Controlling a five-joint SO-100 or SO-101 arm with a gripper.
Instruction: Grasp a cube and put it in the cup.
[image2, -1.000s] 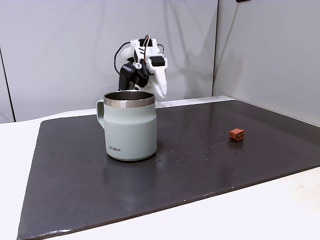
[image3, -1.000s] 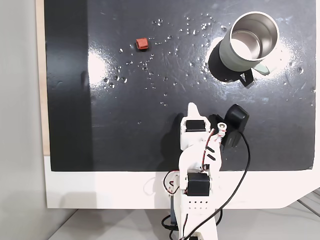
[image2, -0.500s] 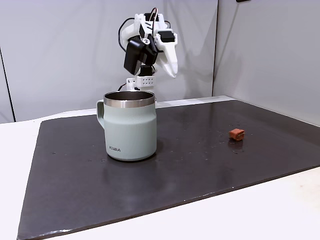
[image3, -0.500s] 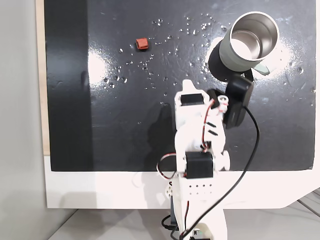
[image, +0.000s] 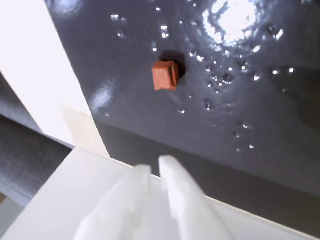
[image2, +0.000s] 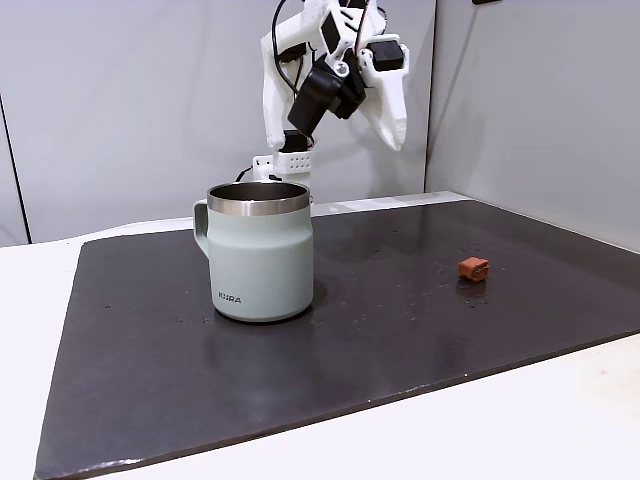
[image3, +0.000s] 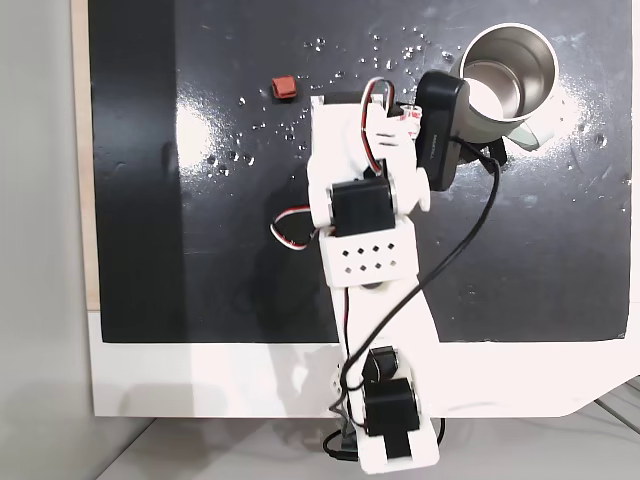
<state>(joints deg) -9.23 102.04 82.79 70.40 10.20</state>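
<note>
1 cube (image: 165, 75) is what i'm after, and in the wrist view it sits ahead of my end effector (image: 155, 170), slightly right of the line between the tips, well apart and far below. it rests alone on the dark mat (image2: 400, 330) of the bench, well apart from the cup (image2: 262, 255). my fingers look nearly closed, only a slim gap, holding nothing. from the side the end effector (image2: 395, 135) hangs high over the mat. the cube's notched top is blurred, and in the top-down view the arm (image3: 365, 200) covers part of the cup (image3: 520, 60).

Wrist view looking down past blurred jaws, low front view, top-down view, all sharing the cube (image: 165, 75).
</note>
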